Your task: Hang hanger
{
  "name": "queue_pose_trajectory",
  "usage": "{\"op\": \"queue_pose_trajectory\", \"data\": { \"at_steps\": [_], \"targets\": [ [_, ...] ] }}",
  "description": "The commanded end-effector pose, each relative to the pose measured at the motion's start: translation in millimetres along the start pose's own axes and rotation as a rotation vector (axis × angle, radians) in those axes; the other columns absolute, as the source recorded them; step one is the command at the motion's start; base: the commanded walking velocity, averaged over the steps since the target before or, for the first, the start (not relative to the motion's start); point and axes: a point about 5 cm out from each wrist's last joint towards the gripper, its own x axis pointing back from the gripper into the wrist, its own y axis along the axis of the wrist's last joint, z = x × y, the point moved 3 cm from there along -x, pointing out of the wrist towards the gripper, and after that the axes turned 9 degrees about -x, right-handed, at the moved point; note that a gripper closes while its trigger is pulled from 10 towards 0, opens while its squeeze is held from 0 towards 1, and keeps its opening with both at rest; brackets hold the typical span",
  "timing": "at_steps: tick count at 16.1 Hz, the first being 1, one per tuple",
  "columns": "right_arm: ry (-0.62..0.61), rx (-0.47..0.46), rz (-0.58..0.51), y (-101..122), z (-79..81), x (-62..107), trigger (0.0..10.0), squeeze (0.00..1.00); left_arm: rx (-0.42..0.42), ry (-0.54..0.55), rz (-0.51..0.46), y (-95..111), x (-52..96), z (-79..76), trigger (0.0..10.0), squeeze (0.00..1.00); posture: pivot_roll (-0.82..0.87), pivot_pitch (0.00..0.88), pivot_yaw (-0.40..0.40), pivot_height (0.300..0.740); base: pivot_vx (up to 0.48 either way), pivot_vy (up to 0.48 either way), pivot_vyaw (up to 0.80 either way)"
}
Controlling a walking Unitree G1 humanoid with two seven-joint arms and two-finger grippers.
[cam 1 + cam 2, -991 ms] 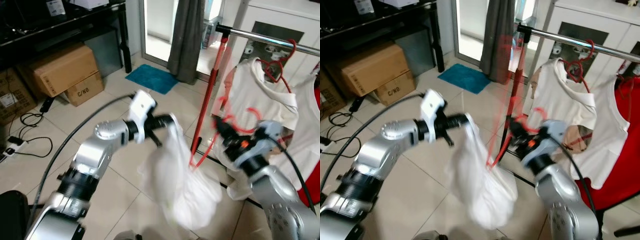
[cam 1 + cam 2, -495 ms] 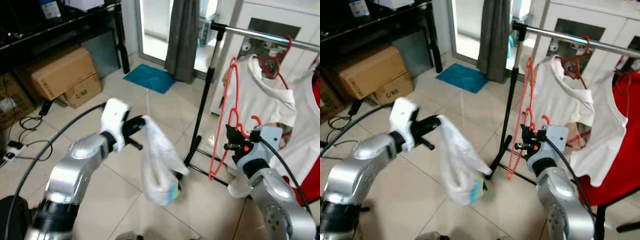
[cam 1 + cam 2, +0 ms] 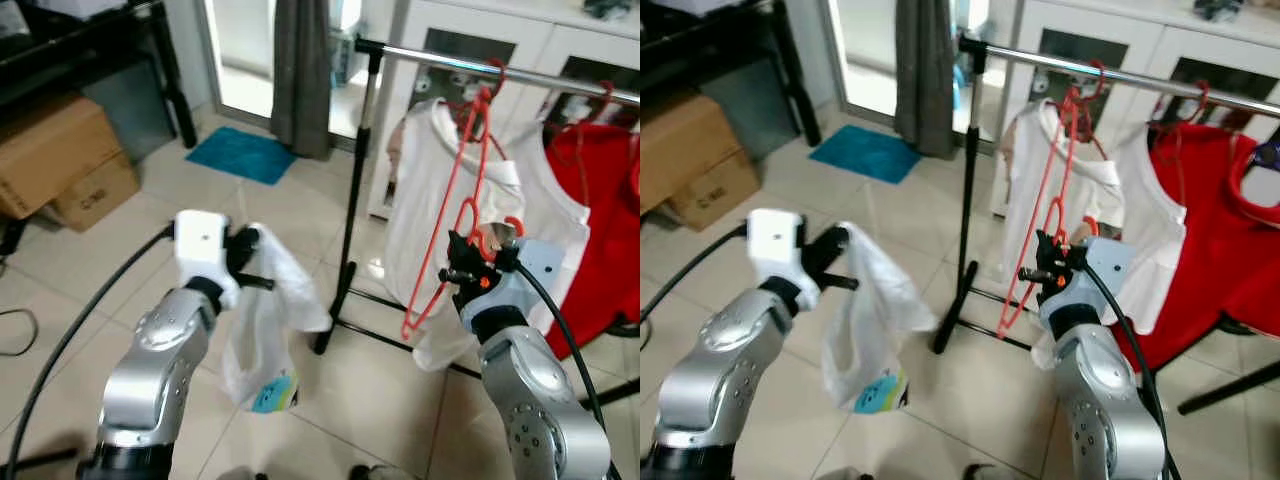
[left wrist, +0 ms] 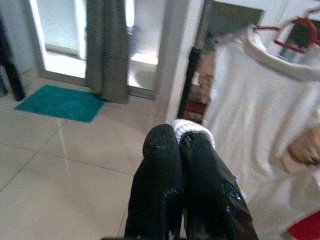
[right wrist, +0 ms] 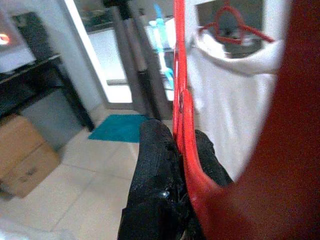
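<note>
Gripping the red hanger point(image 3: 447, 238) by its neck, our right gripper point(image 3: 462, 281) is clamped tight; its hook sits beside the gripper. We judge it light, stiff, slippery. Left gripper point(image 3: 243, 262), pinched closed, carries the white garment point(image 3: 262, 340).

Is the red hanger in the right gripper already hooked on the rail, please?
No: the red hanger's hook is off the rail, and the right gripper grips its neck.
</note>
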Motion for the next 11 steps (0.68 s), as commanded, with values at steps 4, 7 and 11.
{"op": "queue_pose_trajectory", "data": {
  "at_steps": [4,7,11],
  "targets": [
    [-0.092,0.042,-0.050,2,-15.8,-3.9,10.0,0.00,-0.010,0.027,-0.070,16,-1.0,1.9,10.0,0.00,0.05,0.013,-0.022,0.740,0.000,0.000,-0.80],
    [-0.088,0.155,-0.173,17,-15.8,-6.9,10.0,0.00,0.000,0.055,-0.062,13,-1.9,4.8,10.0,0.00,0.05,0.018,-0.019,0.740,0.000,0.000,-0.80],
    [-0.060,0.030,-0.127,8,-11.3,-4.0,10.0,0.00,-0.011,0.044,-0.051,11,-3.7,-2.8,10.0,0.00,0.03,0.018,-0.026,0.740,0.000,0.000,-0.80]
  ]
}}
